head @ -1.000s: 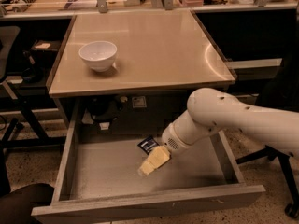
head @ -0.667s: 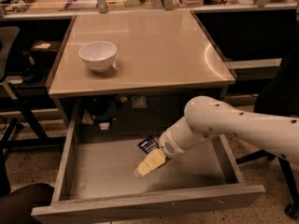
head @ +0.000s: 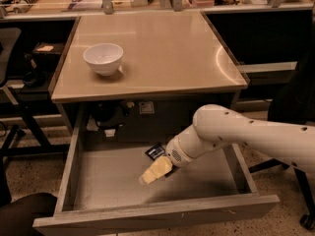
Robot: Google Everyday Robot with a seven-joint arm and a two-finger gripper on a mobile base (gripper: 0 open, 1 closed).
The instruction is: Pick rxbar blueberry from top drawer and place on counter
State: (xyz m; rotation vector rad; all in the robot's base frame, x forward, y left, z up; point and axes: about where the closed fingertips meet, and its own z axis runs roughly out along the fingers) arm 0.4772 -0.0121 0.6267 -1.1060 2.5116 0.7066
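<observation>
Top drawer [head: 147,219] is open across the bottom of frame. Gripper [head: 156,170] is inside it, low over the drawer floor at lower centre; can't tell if it's apart or closed. Rxbar blueberry [head: 155,151] lies on the drawer floor just above the gripper, with the arm's wrist [head: 183,150] overlapping its right edge. Counter [head: 162,48] fills mid-frame, with a white bowl [head: 103,58] at its upper left. Cables and a label [head: 146,107] sit in the dark gap under the counter.

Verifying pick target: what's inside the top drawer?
The top drawer holds the rxbar blueberry near the back, gripper just in front. The arm hides the floor beneath it.
</observation>
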